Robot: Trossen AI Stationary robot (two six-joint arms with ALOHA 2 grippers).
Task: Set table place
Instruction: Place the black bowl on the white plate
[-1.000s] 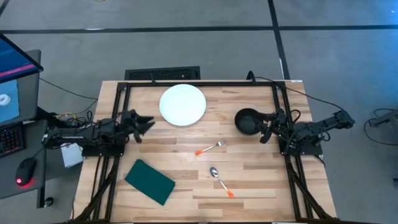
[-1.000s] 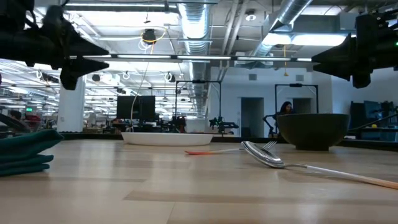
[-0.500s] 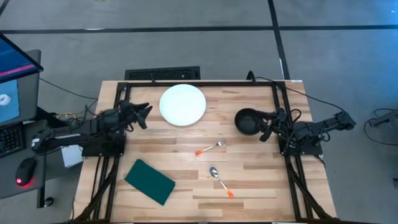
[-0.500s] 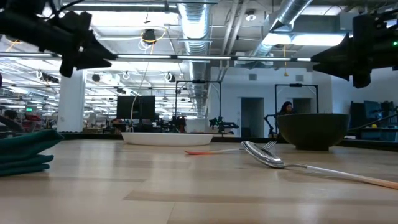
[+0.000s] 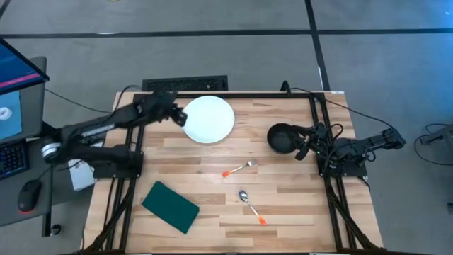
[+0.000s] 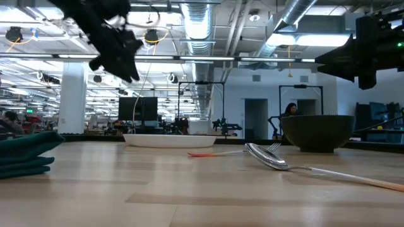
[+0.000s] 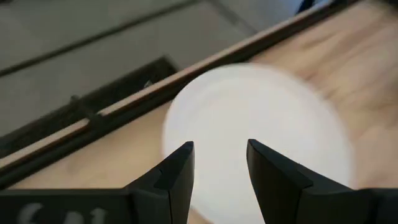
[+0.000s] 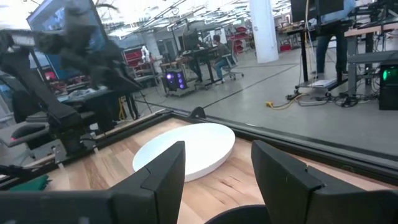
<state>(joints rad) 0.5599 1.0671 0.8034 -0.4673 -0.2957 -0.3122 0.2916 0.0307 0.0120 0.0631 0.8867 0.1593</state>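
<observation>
The round white plate lies flat at the far middle of the wooden table; it also shows in the left wrist view and the right wrist view. My left gripper is open, above the plate's left rim, touching nothing. My right gripper is open and hangs beside the black bowl at the table's right, touching nothing.
An orange-handled fork and spoon lie at mid-table. A dark green pad lies near the front left. A black metal frame edges the table's far side.
My left gripper has swung from the table's left side toward the far edge and right, and now stands over the plate's left rim. My right arm and all the objects have kept still.
</observation>
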